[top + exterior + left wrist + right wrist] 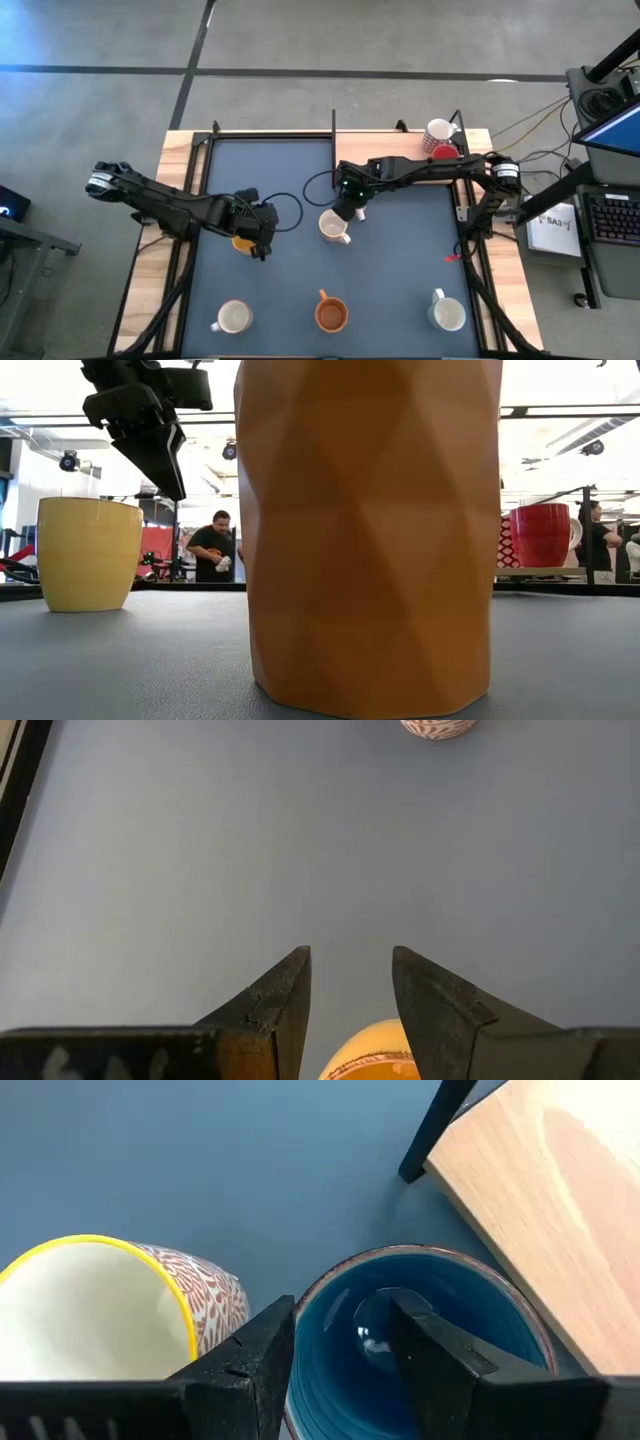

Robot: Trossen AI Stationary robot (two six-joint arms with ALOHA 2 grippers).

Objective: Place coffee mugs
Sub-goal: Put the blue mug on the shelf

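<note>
A yellow-orange mug (pixel 241 242) (pixel 88 553) stands upright on the dark mat, left of centre. My left gripper (pixel 262 232) (pixel 350 955) hangs open just above it, clear of its rim (pixel 372 1055). My right gripper (pixel 350 210) (pixel 342 1305) is open over a blue mug (pixel 420 1330), which the arm hides in the high view. One of its fingers is over the blue mug's hollow and the other over its rim. A cream mug with a yellow rim and red pattern (pixel 333 227) (pixel 110 1305) stands right beside the blue one.
Along the near edge stand a white mug (pixel 232 318), an orange-brown mug (pixel 332 315) (pixel 370 530) and another white mug (pixel 447 313). A red mug (pixel 443 148) (pixel 540 535) and a white one (pixel 437 130) sit on the wooden ledge (pixel 560 1210) at the far right. People show in the room beyond.
</note>
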